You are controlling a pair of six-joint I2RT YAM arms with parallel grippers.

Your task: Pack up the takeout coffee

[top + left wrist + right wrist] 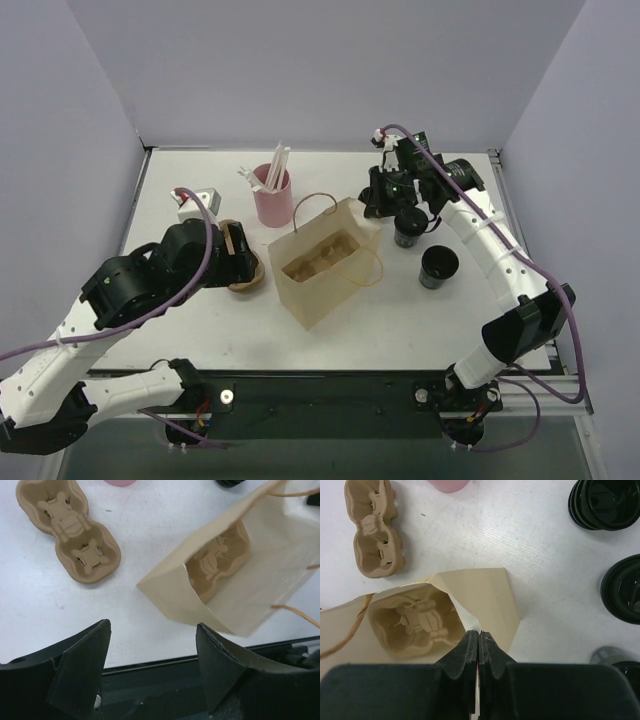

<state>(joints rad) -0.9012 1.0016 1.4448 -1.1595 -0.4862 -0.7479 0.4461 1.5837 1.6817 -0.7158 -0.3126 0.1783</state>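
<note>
A tan paper bag [325, 262] stands open mid-table with a brown cup carrier [415, 622] inside it. My right gripper [479, 634] is shut, pinching the bag's far right rim [375, 212]. Two black lidded coffee cups [409, 227] [439, 266] stand to the right of the bag. A second cup carrier [243, 270] lies on the table left of the bag. My left gripper [152, 650] hangs open by that carrier, near the bag's left corner [150, 585], with nothing between its fingers [85, 665].
A pink cup [272, 195] holding white sticks stands behind the bag. A small grey and white box [195, 200] is part of my left gripper. The table's near edge [165, 662] runs just under my left gripper.
</note>
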